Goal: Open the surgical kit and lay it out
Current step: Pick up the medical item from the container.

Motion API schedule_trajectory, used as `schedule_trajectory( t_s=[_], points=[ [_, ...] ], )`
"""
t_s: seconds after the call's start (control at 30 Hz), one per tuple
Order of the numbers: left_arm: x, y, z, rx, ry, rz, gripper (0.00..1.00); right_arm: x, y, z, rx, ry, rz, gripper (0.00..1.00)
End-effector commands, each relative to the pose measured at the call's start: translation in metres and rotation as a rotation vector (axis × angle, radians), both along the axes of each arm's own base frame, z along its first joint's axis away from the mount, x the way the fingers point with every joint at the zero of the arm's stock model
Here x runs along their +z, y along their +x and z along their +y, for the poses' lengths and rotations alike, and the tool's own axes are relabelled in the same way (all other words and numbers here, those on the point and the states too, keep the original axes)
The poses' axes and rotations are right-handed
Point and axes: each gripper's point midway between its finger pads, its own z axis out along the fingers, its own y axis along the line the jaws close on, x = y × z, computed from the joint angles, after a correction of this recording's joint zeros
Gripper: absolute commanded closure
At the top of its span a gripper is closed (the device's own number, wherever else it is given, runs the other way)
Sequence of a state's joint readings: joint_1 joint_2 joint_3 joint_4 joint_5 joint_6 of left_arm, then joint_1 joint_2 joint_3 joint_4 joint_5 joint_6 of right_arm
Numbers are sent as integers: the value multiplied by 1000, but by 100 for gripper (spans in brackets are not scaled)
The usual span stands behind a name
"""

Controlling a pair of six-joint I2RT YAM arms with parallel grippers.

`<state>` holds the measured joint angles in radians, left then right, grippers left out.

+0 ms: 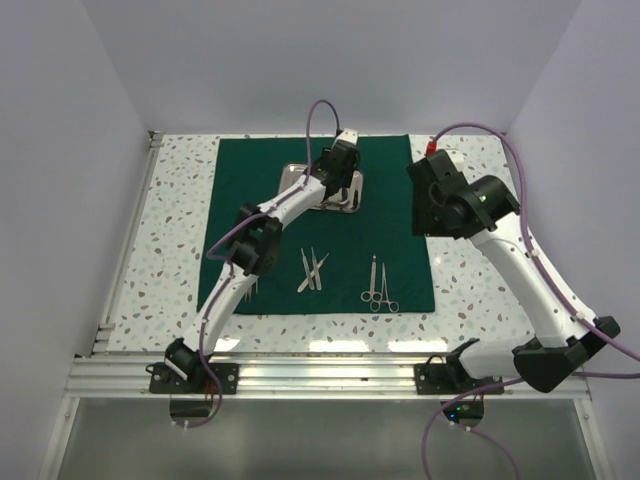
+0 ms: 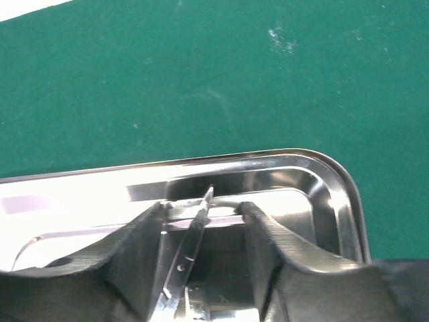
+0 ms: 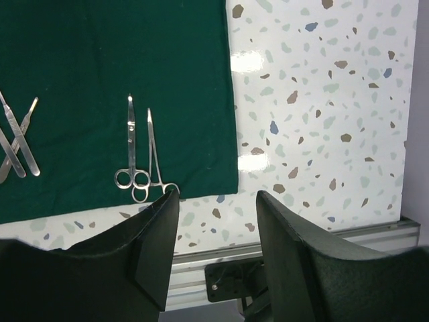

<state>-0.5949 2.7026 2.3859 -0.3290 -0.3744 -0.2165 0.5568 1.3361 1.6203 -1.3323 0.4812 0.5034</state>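
The dark green cloth point(image 1: 260, 170) lies spread flat on the table. The steel tray point(image 1: 295, 175) sits at its far middle. My left gripper point(image 1: 342, 170) is down in the tray point(image 2: 335, 181). Its jaws point(image 2: 201, 208) stand wide apart, with a slim silver scissor-like instrument point(image 2: 191, 241) between them, leaning by the left finger. Three slim tweezer-like tools point(image 1: 312, 270) lie crossed on the cloth's near part, with scissors and forceps point(image 1: 378, 285) to their right. My right gripper point(image 1: 425, 215) is open and empty, above the cloth's right edge. Its view point(image 3: 218, 198) shows the scissors point(image 3: 131, 144) and forceps point(image 3: 155, 151).
The speckled tabletop point(image 1: 470, 270) surrounds the cloth. An aluminium rail point(image 1: 330, 375) runs along the near edge with both arm bases on it. White walls close in the left, back and right sides.
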Motion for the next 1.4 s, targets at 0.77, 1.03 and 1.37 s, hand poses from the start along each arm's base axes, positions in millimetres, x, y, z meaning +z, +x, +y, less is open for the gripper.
schedule_trajectory(
  t_s=[0.77, 1.03, 1.37],
  points=[
    [-93, -48, 71, -32, 32, 404, 100, 8, 16, 1, 49, -19, -58, 46],
    [-67, -42, 60, -44, -34, 365, 100, 6, 19, 5, 42, 1, -55, 46],
    [102, 7, 53, -12, -209, 46, 100, 11, 19, 8, 41, 40, -83, 46]
  ],
)
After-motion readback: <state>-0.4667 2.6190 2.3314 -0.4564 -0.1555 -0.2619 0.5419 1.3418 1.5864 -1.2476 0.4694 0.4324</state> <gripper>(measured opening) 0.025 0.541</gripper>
